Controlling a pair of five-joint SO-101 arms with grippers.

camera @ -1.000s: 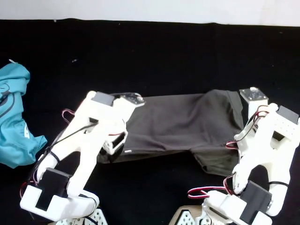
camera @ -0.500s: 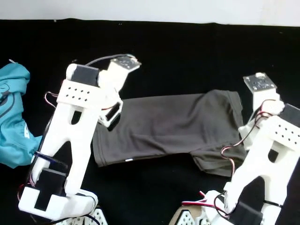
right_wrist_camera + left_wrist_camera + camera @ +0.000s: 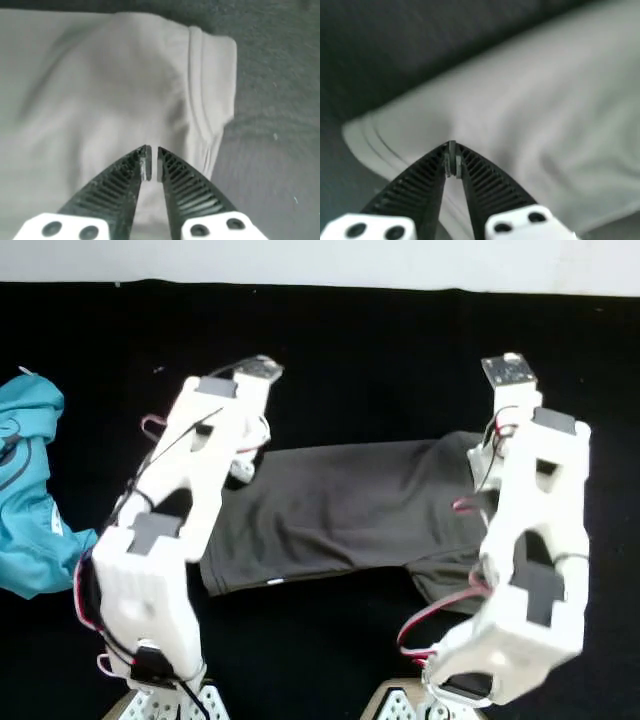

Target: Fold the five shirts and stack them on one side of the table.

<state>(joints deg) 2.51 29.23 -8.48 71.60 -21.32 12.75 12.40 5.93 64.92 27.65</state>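
A dark grey shirt (image 3: 350, 510) lies flat and folded lengthwise in the middle of the black table (image 3: 350, 350). My left gripper (image 3: 244, 466) hangs over the shirt's far left corner. In the left wrist view its tips (image 3: 451, 163) are shut with nothing held, just above the grey shirt (image 3: 545, 110) near a hemmed edge. My right gripper (image 3: 482, 454) is over the shirt's far right end. In the right wrist view it (image 3: 150, 163) is slightly open and empty above the shirt (image 3: 100, 75), beside a stitched hem.
A teal shirt (image 3: 30, 510) lies bunched at the table's left edge. Bare black table stretches behind the grey shirt and in front of it between the two arm bases.
Both arms have swung up and stretched away from the table's front toward the grey shirt's far edge. The shirt itself has stayed where it lay.
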